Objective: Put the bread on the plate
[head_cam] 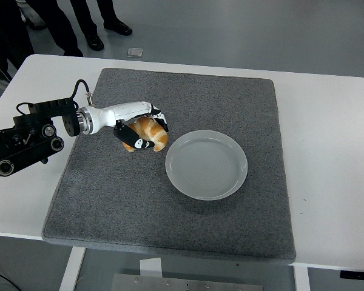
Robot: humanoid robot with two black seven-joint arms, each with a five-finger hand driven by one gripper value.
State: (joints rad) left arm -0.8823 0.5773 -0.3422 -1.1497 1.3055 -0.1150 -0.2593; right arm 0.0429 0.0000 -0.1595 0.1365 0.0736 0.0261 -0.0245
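Over grey mat (188, 212), robot hand (139, 130) around bread (150, 132)

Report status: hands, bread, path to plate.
Left hand shut on bread. Right hand not in view. Plate empty, just right of bread; nothing between.

rough felt-like mat (188, 200); smooth glossy plate (206, 163); crusty bread (150, 132).

1 high head view looks forward and down over the white table (327, 121), its near edge along the frame's bottom.
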